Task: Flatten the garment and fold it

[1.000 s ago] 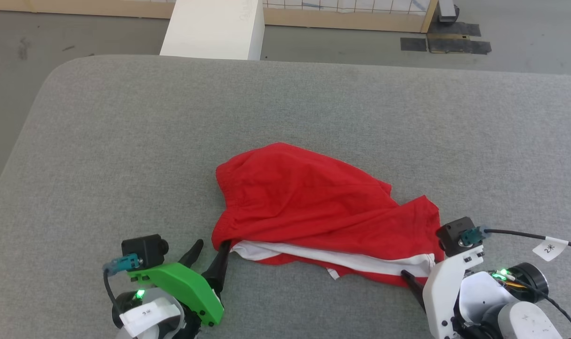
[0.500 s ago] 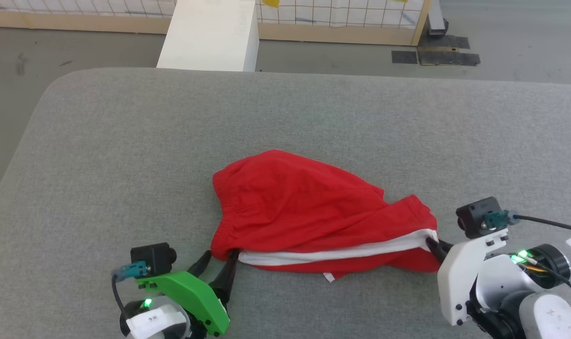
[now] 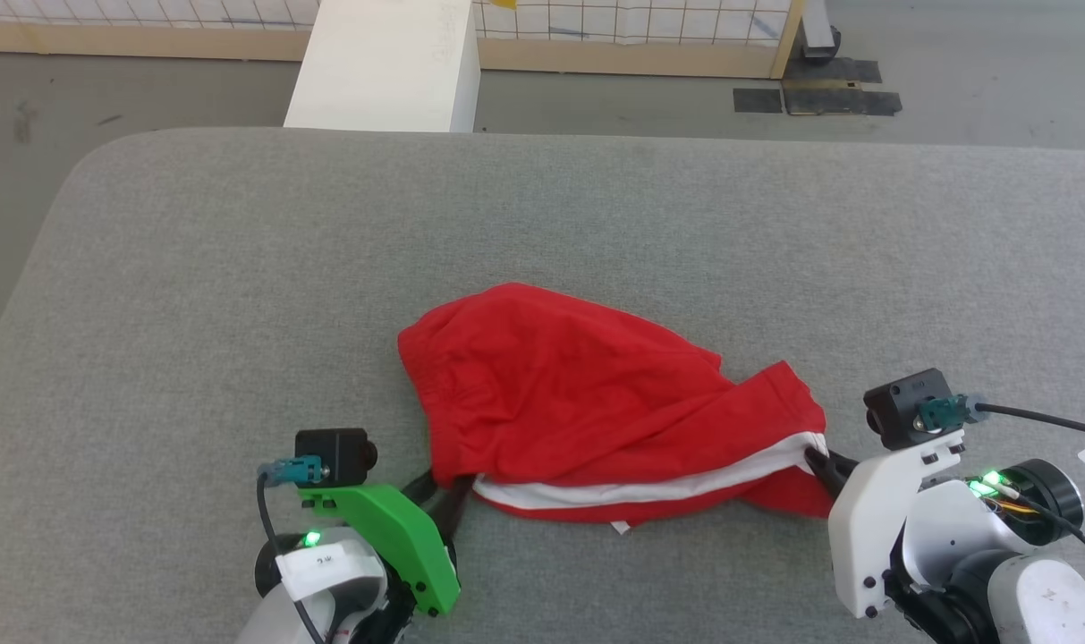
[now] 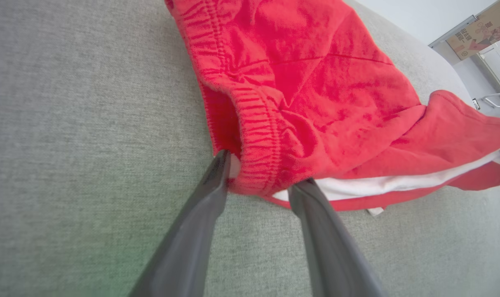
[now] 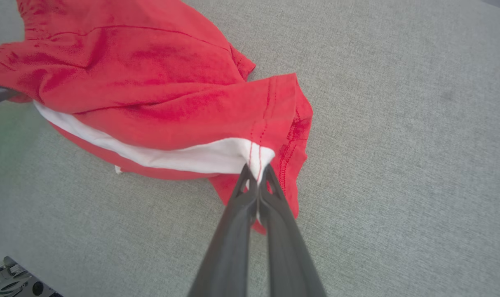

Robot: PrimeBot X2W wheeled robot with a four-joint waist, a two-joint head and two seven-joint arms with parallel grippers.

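Note:
The garment (image 3: pixel 578 394), red shorts with a white stripe, lies crumpled near the front middle of the grey padded table (image 3: pixel 238 268). My left gripper (image 3: pixel 444 487) is at its near left corner. In the left wrist view the two fingers of that gripper (image 4: pixel 263 173) stand apart, straddling the gathered waistband (image 4: pixel 258 165), with both tips touching fabric. My right gripper (image 3: pixel 815 458) is shut on the garment's right end. In the right wrist view, the right gripper (image 5: pixel 258 173) pinches the white striped hem corner (image 5: pixel 250 154), lifted slightly off the table.
A white box (image 3: pixel 381 63) stands beyond the table's far edge, with bare floor and a wood-framed grid panel (image 3: pixel 640 36) behind it. Open grey table surface surrounds the garment to the left, far side and right.
My right gripper closed on the white-striped hem and pulled it up and right. My left gripper slid in around the waistband corner, its fingers narrowing. The head camera shifted a little.

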